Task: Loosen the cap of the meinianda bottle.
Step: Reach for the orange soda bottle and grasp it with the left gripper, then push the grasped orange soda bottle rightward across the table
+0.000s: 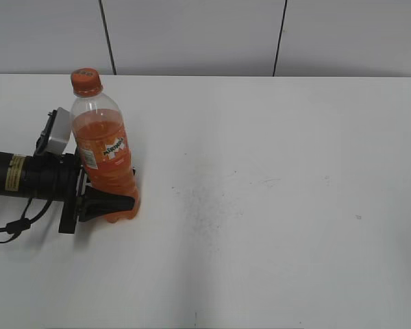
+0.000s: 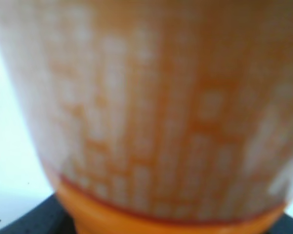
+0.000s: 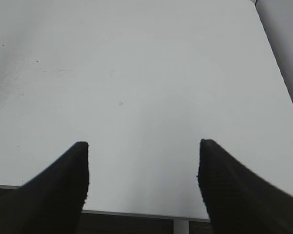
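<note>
While the right tool hangs over bare desk with its fingers spread wide and nothing between them, the left tool reaches in low from the left edge, its jaws either side of the bottle's base; whether they press it I cannot tell. That bottle stands upright at the desk's left, its orange cap on top.

The meinianda bottle filled the left wrist view as an orange blur, its label unreadable, and hid the left gripper's far finger.
</note>
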`<state>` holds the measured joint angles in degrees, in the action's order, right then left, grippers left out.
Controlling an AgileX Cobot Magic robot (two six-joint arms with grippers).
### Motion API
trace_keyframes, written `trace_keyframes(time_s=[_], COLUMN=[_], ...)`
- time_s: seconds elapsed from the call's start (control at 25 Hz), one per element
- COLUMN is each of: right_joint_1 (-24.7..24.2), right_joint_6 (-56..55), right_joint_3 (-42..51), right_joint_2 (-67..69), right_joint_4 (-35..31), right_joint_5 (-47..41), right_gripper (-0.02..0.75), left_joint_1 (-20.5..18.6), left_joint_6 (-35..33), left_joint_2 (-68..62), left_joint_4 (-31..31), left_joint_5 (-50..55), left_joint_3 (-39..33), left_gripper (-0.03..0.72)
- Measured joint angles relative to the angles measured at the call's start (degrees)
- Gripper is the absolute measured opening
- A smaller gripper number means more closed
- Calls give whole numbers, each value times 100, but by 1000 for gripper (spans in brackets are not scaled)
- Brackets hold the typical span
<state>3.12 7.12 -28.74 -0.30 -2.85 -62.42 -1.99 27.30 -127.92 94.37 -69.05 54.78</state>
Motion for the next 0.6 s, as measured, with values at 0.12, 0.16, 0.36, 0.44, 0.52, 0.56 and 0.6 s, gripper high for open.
trace_keyframes(time_s=[0.12,0.16,0.36,0.44,0.52,0.56,0.6], right_joint_1=[0,0,0,0,0,0,0], right_joint_6=[0,0,0,0,0,0,0], right_joint_3=[0,0,0,0,0,0,0], right_joint_2=[0,0,0,0,0,0,0], right_joint_4=[0,0,0,0,0,0,0], right_joint_5=[0,0,0,0,0,0,0], right_gripper=[524,524,524,524,524,524,524], left_joint_1=[147,238,801,1060,1301,1422,1534], left_joint_6=[66,95,197,308,404,422,437], left_joint_2=[6,27,226,250,250,250,250], left_joint_4=[-128,-175,-561,-656,-730,-796,-867], left_joint_5=[52,94,297,292,310,310,310], left_joint_3=[0,0,80,273,518,614,732], left_gripper=[415,415,407,407,407,407,407])
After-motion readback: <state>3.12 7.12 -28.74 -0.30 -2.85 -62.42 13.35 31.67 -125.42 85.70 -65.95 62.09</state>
